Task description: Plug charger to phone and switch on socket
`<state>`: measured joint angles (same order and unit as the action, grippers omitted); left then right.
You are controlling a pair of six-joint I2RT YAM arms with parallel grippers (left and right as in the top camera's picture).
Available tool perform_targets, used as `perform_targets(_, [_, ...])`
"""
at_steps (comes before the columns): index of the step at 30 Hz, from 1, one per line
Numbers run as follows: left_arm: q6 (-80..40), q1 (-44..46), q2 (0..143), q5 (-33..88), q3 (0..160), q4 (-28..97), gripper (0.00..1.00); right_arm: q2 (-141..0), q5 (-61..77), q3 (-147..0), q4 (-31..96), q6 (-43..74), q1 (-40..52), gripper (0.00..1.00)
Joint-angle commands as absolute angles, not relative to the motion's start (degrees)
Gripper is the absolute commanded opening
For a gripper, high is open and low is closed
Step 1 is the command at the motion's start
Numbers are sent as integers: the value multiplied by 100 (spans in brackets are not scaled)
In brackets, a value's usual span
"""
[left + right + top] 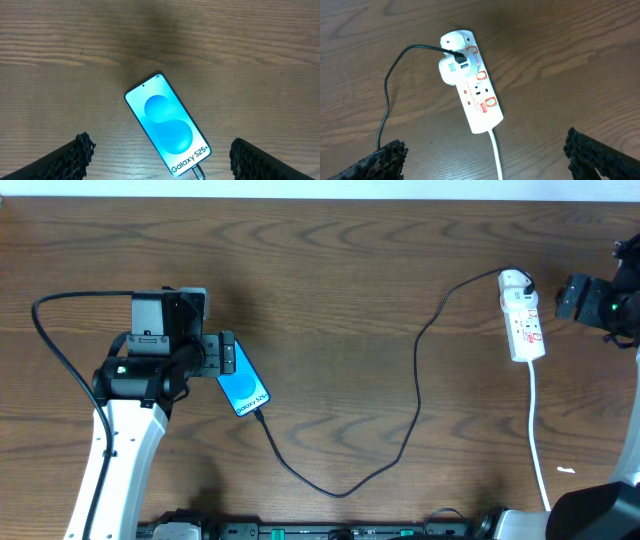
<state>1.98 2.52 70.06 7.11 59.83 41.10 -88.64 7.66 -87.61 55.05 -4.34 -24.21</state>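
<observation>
left arm [115, 435]: is reaching up from the near edge of the desk [330, 250], to the left of the phone.
left claw [222, 358]: is hovering just left of the phone's far end, its jaws standing spread wide and gripping nothing; in the left wrist view its dark fingers [80, 152] are showing on either side of the phone's near end, not touching it.
phone [243, 383]: is lying flat on the desk, screen up and glowing blue, turned at a slant, with the "galaxy s25" end pointing towards the near edge.
charger [418, 380]: is running from the phone's near end, looping towards the near edge of the desk, then climbing far to the right of the phone up to the socket; its small plug [199, 173] is touching the phone's near edge, though how deep it is sitting is not clear.
socket [522, 325]: is lying well to the right of the phone, with a black plug [454, 51] sitting in its far end; the switch positions are not readable.
white cord [537, 440]: is trailing from the socket's near end to the desk's near edge, far right of the phone.
right claw [484, 152]: is hanging farthest right of the phone, just beyond the socket, its jaws splayed wide and pinching nothing.
</observation>
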Motion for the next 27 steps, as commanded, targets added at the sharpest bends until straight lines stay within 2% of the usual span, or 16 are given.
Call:
perform_targets(1, [276, 270, 6967, 635, 5986, 4110, 89, -8814, 720, -8768, 5509, -344, -2456, 99])
perform_targets(27, [274, 270, 6890, 639, 5983, 4112, 90, -8814, 720, -8768, 5509, -344, -2456, 99])
